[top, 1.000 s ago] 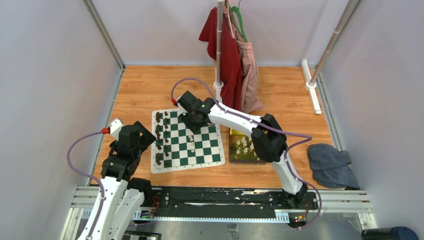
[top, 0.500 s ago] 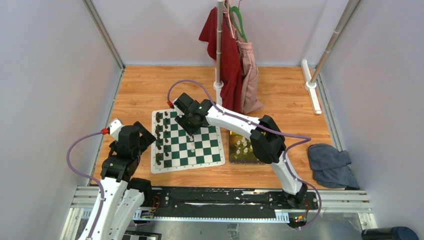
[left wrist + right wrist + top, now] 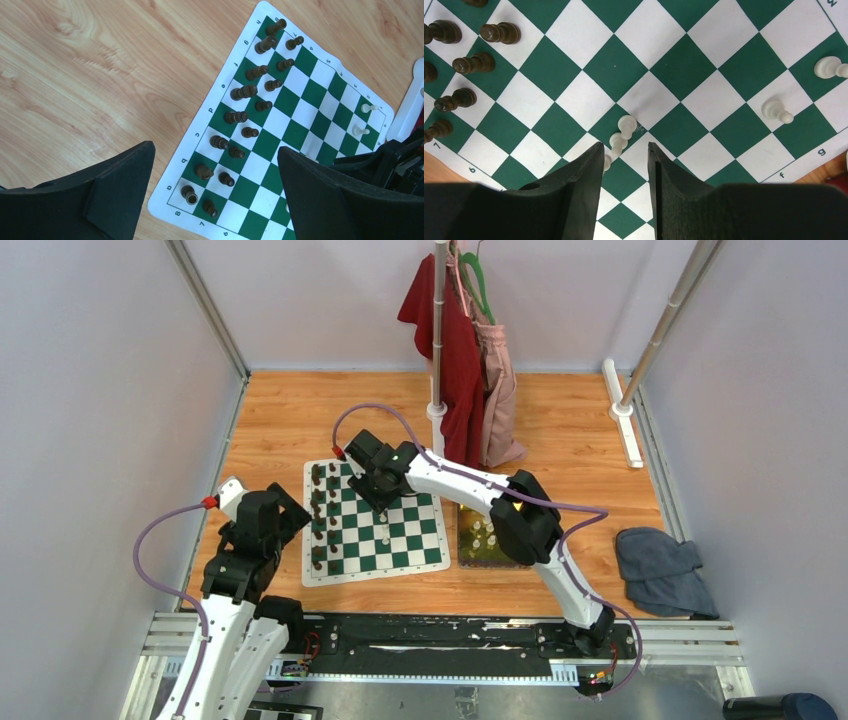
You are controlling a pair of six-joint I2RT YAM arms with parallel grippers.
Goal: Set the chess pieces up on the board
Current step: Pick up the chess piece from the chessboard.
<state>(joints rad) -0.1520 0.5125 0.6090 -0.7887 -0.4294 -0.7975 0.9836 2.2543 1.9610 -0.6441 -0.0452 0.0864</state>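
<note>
The board [image 3: 664, 65] lies flat under my right gripper [image 3: 625, 147], which hangs open above it with nothing between its fingers. Three cream-white chess pieces cluster just past its fingertips: one [image 3: 626, 125], a second [image 3: 618, 142], and a third [image 3: 607, 161] half hidden behind the left finger. Two more white pieces [image 3: 776, 110] [image 3: 829, 67] stand near the board's right edge. In the top view the right gripper [image 3: 378, 502] is over the board's far middle. My left gripper [image 3: 215, 150] is wide open and empty, high above the board's left edge.
Dark brown chessmen [image 3: 240, 91] fill two rows along the board's left side. A yellow-green tray [image 3: 465, 560] with several white pieces sits right of the board [image 3: 420, 540]. Clothes hang on a pole stand [image 3: 437, 360] behind. A grey cloth [image 3: 660, 570] lies at far right.
My right arm has moved a little to the left over the board, and its jaws have narrowed slightly. The left arm has not moved.
</note>
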